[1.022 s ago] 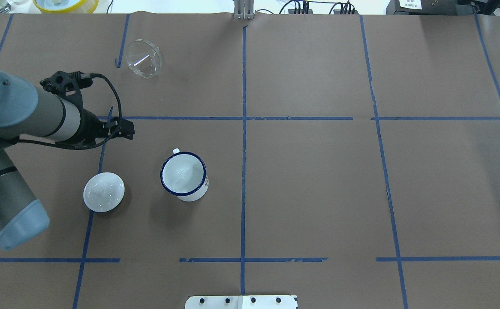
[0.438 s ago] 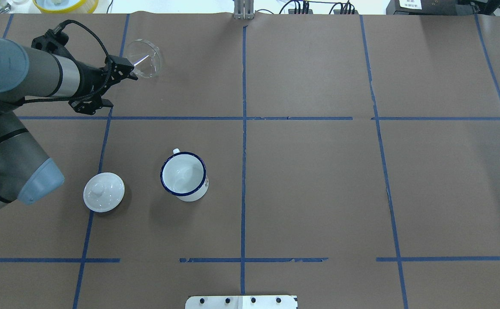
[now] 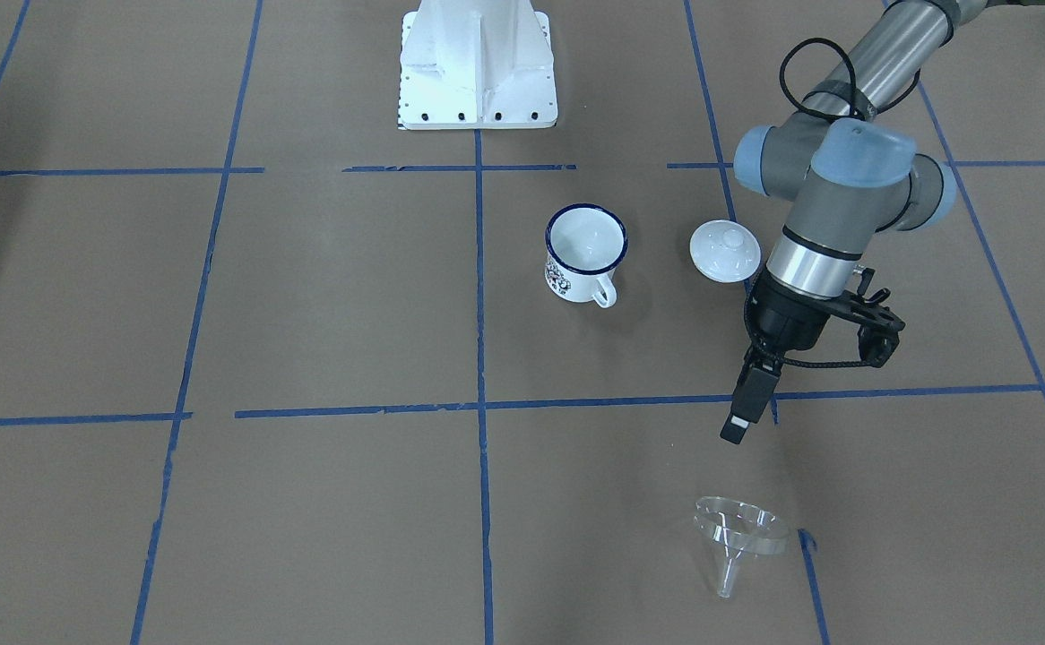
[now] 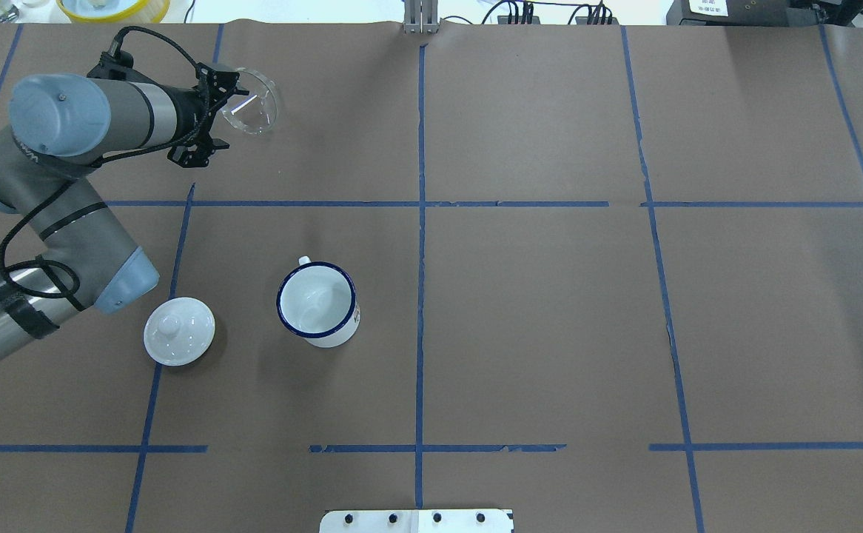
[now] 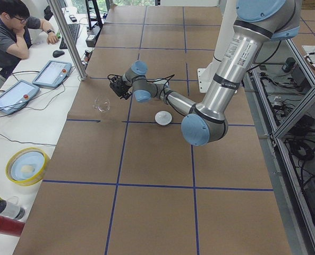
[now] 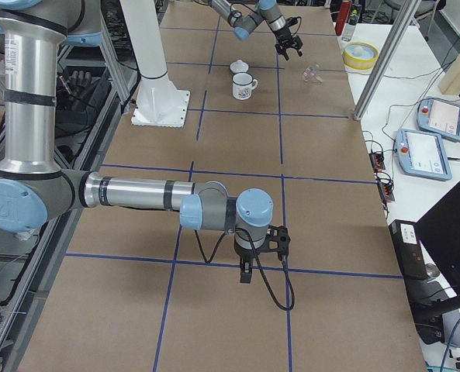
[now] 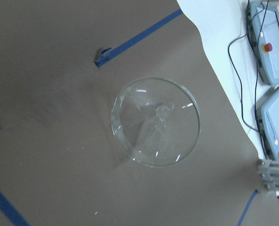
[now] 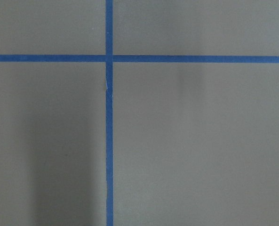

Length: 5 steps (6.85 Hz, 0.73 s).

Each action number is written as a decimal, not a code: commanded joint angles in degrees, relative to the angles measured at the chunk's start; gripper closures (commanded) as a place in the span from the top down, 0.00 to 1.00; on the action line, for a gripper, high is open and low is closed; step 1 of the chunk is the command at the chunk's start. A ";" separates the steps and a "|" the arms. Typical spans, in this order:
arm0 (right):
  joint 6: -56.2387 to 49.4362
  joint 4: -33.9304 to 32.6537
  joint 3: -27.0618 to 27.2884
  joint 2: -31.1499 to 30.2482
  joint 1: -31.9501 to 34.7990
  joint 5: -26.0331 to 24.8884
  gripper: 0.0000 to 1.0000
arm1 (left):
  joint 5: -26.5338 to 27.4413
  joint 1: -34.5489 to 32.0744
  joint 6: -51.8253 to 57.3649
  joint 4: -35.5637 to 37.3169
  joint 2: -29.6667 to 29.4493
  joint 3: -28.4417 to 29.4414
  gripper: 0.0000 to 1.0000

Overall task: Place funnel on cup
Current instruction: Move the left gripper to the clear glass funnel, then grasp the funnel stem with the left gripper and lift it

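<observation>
Over at the left of the bench (image 4: 535, 333), seen from overhead, find the left claw (image 3: 737, 423) hanging at 9 o'clock of the funnel (image 4: 251, 101), close by but not touching in the front view. Is spread, though it shows only as one dark bar; seems to be pinching nothing. Further right, note the white lid (image 4: 178, 331) at 8 o'clock of the cup (image 4: 318, 303), near it; could get clipped by the arm during the carry across. Then find the funnel at 11 o'clock of the cup, well apart, lying tipped with its spout aslant instead of standing. Judging from that, could skid or roll away if nudged by one finger first; could pop out if squeezed on the thin rim; could hang crooked if gripped tilted, so missing the cup's mouth or tipping the cup. Far right, outside the overhead view, can make out the right claw (image 6: 245, 273) only from the side camera; it is wide open.
</observation>
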 commanded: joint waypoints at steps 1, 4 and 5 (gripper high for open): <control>0.00 0.00 0.03 0.00 0.00 0.00 1.00 | 3.39 -1.12 -7.63 -5.32 -4.33 8.47 0.94; 0.00 0.00 0.03 0.00 0.00 0.00 1.00 | 4.99 -2.79 -10.47 -14.82 -9.87 21.14 0.94; 0.00 0.00 0.03 0.00 0.00 0.00 1.00 | 4.99 -2.79 -10.48 -16.31 -11.89 25.26 0.94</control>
